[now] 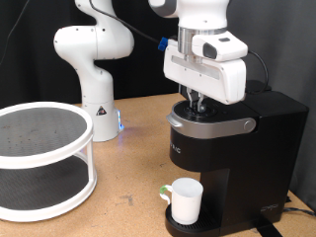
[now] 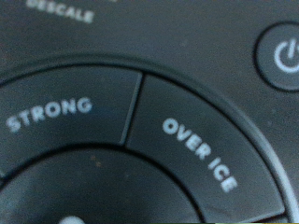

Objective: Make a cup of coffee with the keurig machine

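A: Start with the exterior view. Where is the arm?

B: The white Franka arm comes down from the top of the exterior view, and its two-finger gripper (image 1: 198, 102) is right over the top of the large black boxy pod coffee maker (image 1: 229, 148). The dark fingers point straight down at the machine's dark top behind the silver-grey curved lid handle (image 1: 209, 124), at or just above its surface; I cannot tell whether they touch it.

A: Are the fingers apart or together?

B: I cannot tell. They are small and dark against the dark machine top, and nothing shows between them.

A: And the mug?

B: The plain white cylindrical mug (image 1: 186, 200) stands upright on the round drip tray at the foot of the coffee maker, under the brew head, its handle toward the exterior view's left. The machine sits on the brown wooden desk (image 1: 128, 168) at the exterior view's right. At the exterior view's left is a white round two-tier rack with a dark mesh top (image 1: 39, 138), well apart from the machine, and the arm's white base (image 1: 94, 69) stands behind.

A: Now the wrist view.

B: It is filled by the machine's black control panel, very close. A button marked STRONG (image 2: 56, 112) lies beside one marked OVER ICE (image 2: 201, 154); a round power button (image 2: 285, 58) sits in a corner, and the word DESCALE (image 2: 61, 13) is printed at the edge. The gripper's fingers do not show here.
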You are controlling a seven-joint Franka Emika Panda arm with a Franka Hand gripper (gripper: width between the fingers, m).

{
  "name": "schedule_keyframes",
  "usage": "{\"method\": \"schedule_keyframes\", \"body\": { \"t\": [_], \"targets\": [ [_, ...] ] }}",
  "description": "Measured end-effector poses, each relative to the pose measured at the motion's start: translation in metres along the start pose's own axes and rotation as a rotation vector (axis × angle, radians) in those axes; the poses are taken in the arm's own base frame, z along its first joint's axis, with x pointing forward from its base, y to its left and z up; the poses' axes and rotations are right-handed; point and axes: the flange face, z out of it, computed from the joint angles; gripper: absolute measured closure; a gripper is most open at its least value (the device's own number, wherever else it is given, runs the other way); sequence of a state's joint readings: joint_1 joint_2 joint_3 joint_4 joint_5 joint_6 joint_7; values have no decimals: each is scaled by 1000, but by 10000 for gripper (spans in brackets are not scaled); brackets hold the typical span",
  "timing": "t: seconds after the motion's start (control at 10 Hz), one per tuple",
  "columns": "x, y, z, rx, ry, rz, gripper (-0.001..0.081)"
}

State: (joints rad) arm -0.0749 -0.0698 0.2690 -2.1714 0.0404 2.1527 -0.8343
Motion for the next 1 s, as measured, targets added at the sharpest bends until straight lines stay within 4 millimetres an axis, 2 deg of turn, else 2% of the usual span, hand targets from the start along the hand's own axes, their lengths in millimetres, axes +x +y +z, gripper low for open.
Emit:
{"method": "schedule_keyframes", "body": {
  "t": [0.4, 1.0],
  "targets": [
    [0, 0, 0, 2, -1, -1, 806],
    [9, 11, 1, 176, -88, -46, 806]
  ]
}}
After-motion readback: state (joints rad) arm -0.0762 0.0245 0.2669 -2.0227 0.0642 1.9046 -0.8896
